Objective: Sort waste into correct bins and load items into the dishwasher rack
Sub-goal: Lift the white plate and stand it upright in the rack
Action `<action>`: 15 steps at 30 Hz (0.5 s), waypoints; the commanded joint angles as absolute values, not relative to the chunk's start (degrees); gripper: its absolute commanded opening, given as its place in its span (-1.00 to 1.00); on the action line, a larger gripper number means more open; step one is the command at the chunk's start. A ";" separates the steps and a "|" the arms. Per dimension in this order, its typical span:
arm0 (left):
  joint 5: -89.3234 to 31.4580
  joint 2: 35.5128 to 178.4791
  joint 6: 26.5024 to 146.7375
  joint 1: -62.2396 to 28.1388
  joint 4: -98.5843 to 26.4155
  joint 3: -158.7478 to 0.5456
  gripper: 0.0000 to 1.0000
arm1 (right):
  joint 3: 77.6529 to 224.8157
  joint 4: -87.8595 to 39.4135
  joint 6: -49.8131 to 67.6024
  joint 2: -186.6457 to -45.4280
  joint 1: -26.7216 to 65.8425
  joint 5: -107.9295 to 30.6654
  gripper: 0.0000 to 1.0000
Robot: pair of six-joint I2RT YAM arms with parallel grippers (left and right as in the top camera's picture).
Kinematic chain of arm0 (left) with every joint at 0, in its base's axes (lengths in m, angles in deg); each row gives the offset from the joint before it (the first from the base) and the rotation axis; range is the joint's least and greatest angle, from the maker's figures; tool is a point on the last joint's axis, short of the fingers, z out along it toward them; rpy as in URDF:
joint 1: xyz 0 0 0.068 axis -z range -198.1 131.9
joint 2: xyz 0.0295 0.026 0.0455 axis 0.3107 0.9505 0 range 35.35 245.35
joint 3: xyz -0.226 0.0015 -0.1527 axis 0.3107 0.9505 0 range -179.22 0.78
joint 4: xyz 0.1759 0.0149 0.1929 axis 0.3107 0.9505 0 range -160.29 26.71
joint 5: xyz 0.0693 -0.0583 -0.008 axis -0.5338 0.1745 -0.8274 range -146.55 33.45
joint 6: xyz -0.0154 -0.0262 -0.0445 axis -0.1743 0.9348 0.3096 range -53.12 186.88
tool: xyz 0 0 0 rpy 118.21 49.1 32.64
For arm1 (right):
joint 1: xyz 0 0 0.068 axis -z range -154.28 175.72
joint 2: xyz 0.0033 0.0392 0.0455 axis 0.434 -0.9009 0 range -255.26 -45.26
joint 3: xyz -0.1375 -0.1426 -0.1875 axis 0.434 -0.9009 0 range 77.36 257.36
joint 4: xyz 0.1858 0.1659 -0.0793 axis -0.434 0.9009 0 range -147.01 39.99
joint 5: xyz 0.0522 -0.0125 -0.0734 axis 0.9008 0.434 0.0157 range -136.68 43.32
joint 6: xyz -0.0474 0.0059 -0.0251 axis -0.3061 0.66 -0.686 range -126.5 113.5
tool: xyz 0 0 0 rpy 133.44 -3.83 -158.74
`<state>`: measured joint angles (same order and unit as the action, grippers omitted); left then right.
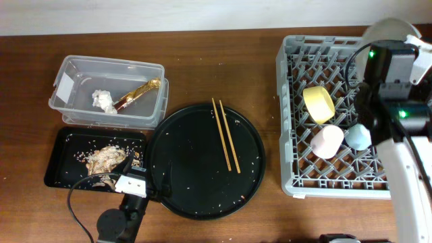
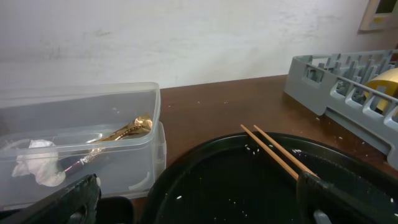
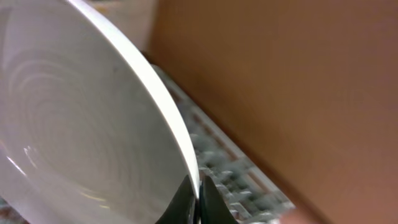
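Plate [image 3: 81,124] is what I'm working on now: my right gripper [image 3: 194,198] has its fingers pinched tight on the rim and holds the pale disc on edge, up over the far right corner of the dishwasher rack [image 1: 290,135]. Through the right wrist camera I see only blurred grey grid below the rim, so I judge the plate is not seated between pegs yet. The yellow bowl [image 1: 318,104], the pink cup [image 1: 327,142] and the blue cup [image 1: 357,136] already lie in the rack, close together near its middle.

The waste looks sorted to me. The tissue [image 1: 102,100] and the snack wrapper [image 1: 138,93] lie in the clear box [image 1: 115,61], and the food scraps [image 1: 106,160] sit in the shallow black tray [image 1: 61,152].

My left gripper [image 2: 208,198] is held level above the left edge of the round black tray [image 1: 196,175], fingers spread wide with nothing between them. The two chopsticks [image 1: 226,135] lie side by side on that tray, apart from the gripper.

Next I want to bring the plate straight down on edge into a free row of pegs, clear of the bowl, and let go only once the pegs bear it; a tilt could send it sliding into the cups. After that the chopsticks remain, and thin sticks lying flat will be an awkward pick
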<state>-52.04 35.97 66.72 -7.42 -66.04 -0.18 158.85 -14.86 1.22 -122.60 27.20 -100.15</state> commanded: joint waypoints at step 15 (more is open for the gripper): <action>-51.42 35.69 67.29 -7.75 -66.19 0.26 0.99 | 159.11 -8.13 -7.69 -142.56 15.75 -100.85 -0.15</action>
<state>-52.01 35.97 66.72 -7.42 -66.06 -0.18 158.79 -8.52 -8.33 -144.72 20.64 -102.20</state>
